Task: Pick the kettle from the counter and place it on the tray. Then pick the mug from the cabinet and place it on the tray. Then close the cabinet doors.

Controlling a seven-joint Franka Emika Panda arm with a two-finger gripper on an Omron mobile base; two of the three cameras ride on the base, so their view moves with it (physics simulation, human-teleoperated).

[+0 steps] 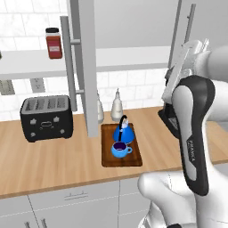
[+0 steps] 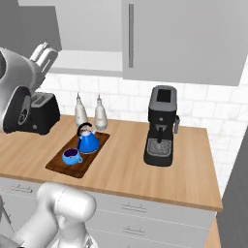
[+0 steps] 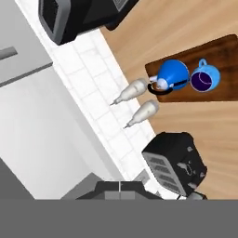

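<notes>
Stretching across the kitchen as a wooden counter (image 1: 53, 156), carrying the tray (image 1: 107, 158) with the kettle (image 1: 124, 132) and, just nearer, the mug (image 1: 119, 149) both sitting on it. Keeping the gripper (image 2: 44, 52) raised left, jaws closed, holding nothing.

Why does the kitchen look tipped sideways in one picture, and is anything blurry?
Hand view: the camera rolls with the hand, so the tray and toaster look turned. Left base view: sharp and evenly lit, with no visible shadows under the kettle and mug. Right base view: no glare or blur.
</notes>
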